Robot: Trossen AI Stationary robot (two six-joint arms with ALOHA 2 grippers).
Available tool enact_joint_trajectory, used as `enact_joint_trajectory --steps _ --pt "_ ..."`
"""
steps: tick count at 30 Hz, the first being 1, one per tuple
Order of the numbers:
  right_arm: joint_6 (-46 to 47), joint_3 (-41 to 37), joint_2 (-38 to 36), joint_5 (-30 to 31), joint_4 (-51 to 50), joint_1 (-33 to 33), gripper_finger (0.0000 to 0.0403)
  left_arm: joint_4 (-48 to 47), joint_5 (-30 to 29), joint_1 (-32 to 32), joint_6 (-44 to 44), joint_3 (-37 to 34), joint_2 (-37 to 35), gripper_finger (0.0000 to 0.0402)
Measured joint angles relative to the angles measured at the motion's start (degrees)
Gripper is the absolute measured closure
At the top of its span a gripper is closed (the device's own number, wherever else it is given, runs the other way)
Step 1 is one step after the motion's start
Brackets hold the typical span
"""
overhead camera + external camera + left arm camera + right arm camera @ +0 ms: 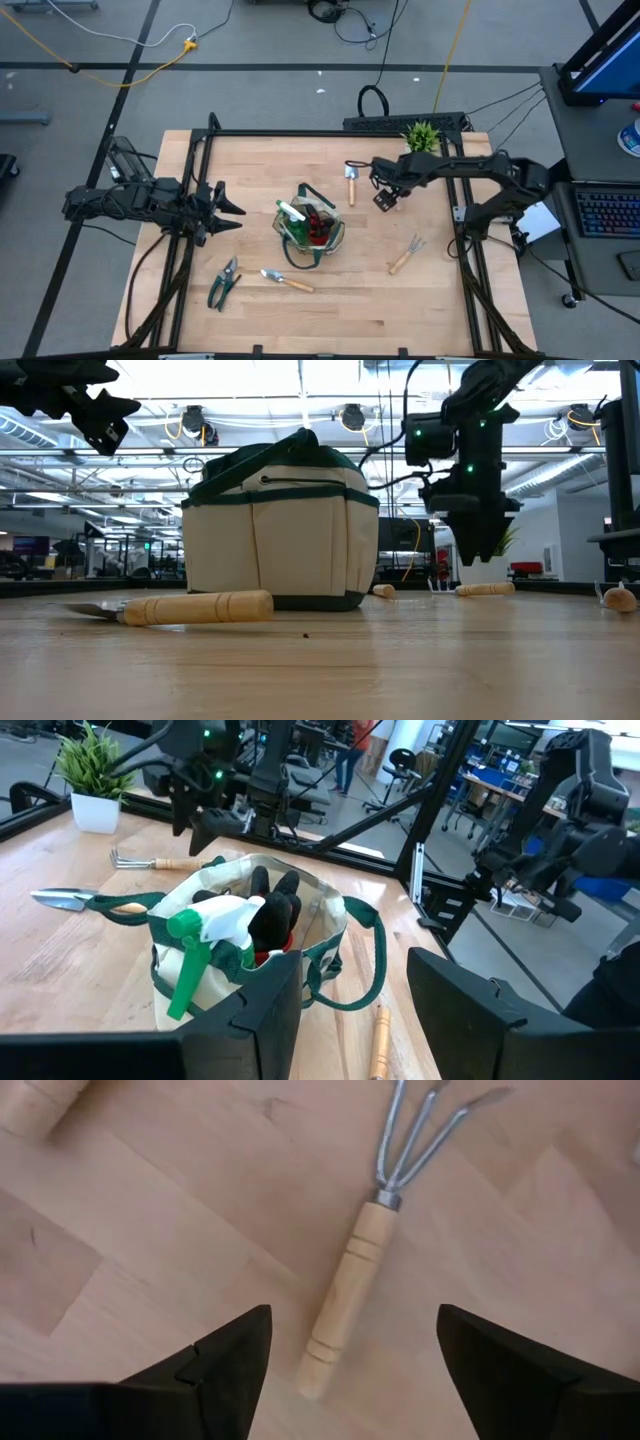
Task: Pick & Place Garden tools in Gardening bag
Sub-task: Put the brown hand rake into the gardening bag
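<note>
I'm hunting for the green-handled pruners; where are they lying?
In the high view, the green-handled pruners lie on the wooden table's near-left part, just left of a wooden-handled metal trowel.

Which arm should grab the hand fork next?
Right. The right gripper is open with the hand fork in front of its fingers. The left gripper waits across the gardening bag, farther from it.

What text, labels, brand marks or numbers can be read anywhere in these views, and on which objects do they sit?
None can be read.
Khaki-tan fabric bag with dark green trim: no print shows on its panels.
Green spray bottle with white collar: no label visible.
Wooden-handled hand fork: bare wood, no stamp.
Blue computer screen beside the table: content too small to read.
</note>
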Motion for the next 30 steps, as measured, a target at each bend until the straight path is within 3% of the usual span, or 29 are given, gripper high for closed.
enact_joint_trajectory --steps 15,25,30 --pt "3.4 -8.5 0.9 -0.2 6.3 -1.1 0.0124 0.0 0.0 0.0 0.0 0.0 0.0 0.0215" --pt "2.7 -9.2 0.9 -0.6 9.0 -1.1 0.0126 0.0 0.0 0.0 0.0 0.0 0.0 0.0215" --pt "1.9 -9.2 0.9 -1.6 8.8 -1.1 0.0145 0.0 0.0 0.0 0.0 0.0 0.0 0.0215"
